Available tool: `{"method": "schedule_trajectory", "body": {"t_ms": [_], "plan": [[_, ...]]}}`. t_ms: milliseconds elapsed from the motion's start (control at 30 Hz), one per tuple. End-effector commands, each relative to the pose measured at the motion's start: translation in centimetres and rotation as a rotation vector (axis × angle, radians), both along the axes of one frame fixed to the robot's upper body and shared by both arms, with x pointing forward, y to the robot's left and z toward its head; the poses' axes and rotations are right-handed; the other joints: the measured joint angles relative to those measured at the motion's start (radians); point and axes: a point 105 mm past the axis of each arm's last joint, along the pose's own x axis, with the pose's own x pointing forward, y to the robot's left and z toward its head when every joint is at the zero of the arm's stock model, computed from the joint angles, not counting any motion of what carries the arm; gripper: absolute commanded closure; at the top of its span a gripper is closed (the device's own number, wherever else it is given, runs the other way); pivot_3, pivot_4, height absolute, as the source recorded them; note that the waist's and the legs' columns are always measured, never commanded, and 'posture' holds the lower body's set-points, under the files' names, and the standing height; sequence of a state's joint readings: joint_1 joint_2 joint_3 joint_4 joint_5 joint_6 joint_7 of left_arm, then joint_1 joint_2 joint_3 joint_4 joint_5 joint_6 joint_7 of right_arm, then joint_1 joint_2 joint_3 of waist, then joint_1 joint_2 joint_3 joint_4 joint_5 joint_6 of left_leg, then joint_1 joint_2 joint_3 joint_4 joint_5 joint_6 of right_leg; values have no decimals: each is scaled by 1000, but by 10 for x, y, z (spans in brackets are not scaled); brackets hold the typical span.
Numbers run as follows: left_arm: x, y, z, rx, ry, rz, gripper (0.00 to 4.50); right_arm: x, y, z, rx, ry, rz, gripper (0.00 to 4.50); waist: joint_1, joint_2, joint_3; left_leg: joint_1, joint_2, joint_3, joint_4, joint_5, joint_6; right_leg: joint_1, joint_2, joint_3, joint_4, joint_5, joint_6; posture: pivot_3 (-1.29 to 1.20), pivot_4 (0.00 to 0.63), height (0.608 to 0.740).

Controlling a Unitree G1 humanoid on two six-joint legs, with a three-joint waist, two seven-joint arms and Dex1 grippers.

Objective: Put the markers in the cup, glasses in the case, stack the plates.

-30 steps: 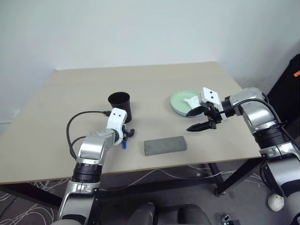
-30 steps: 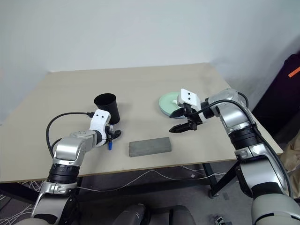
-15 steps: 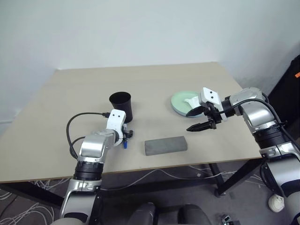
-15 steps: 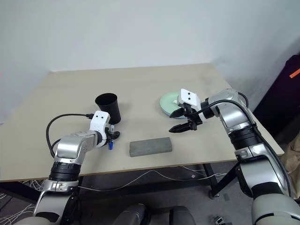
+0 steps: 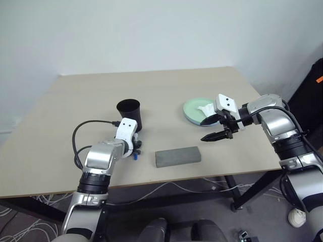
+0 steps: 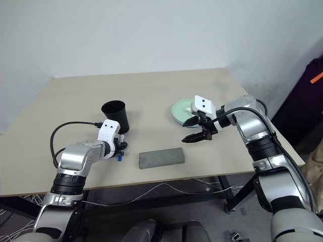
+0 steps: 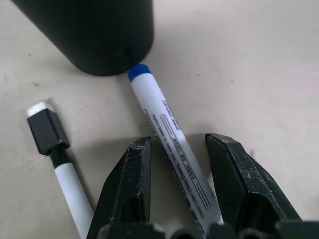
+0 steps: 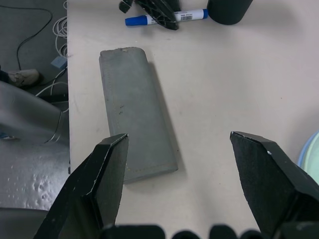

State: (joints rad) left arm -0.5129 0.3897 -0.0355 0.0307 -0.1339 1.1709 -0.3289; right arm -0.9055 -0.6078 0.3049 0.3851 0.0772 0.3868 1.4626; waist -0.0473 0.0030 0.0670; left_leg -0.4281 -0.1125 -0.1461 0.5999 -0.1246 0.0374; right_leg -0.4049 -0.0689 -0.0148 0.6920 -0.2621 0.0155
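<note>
Left pincer (image 7: 177,164) straddles the blue marker (image 7: 169,137) on the desk (image 5: 75,106), fingers not quite touching it; black marker (image 7: 55,149) just beside, cup (image 7: 94,35) at the blue tip. Right pincer (image 8: 179,169) spread wide, empty, above the case (image 8: 134,109), plates (image 5: 194,110) beside.

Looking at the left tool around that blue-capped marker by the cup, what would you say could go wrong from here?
The left tool straddles the blue-capped marker with gaps on both sides; an uneven close may roll it away. Its blue end touches the cup, so lifting could nudge or tip it. The black-capped marker lies close beside one finger and could get knocked or pinched along.
</note>
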Motion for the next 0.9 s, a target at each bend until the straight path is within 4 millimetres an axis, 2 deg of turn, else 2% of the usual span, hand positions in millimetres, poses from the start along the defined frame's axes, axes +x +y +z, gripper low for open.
{"method": "schedule_trajectory", "body": {"t_ms": [33,367,467,567,600,800,900], "plan": [[-3,-6,1,-2,21,-44,2733,4,4,19,14,-63,14,958,0,0,0,0,0,0,0,0,0,0,0,0,0,0,0,0,0,740],[-9,-5,-14,-16,71,-30,2733,4,6,19,19,-67,15,958,0,0,0,0,0,0,0,0,0,0,0,0,0,0,0,0,0,740],[-10,-5,-17,-21,80,-28,3369,4,6,19,21,-68,16,958,0,0,0,0,0,0,0,0,0,0,0,0,0,0,0,0,0,740],[-12,-6,-20,-20,90,-30,4244,4,7,20,21,-70,17,958,0,1,-1,0,0,0,0,0,0,0,0,0,0,0,0,0,0,740],[-12,-6,-20,-19,92,-32,4368,4,7,20,22,-70,17,958,0,1,-1,0,0,0,0,0,0,1,0,0,0,0,0,0,0,740],[-15,-7,-20,12,97,-92,4368,3,8,20,24,-71,21,958,-1,1,-1,1,0,0,0,0,0,1,0,0,0,0,0,0,0,740],[-13,-14,-10,-4,57,-174,4368,4,9,20,23,-71,23,958,-1,1,-1,1,0,0,-1,0,0,0,0,0,0,0,0,0,0,740]]}}
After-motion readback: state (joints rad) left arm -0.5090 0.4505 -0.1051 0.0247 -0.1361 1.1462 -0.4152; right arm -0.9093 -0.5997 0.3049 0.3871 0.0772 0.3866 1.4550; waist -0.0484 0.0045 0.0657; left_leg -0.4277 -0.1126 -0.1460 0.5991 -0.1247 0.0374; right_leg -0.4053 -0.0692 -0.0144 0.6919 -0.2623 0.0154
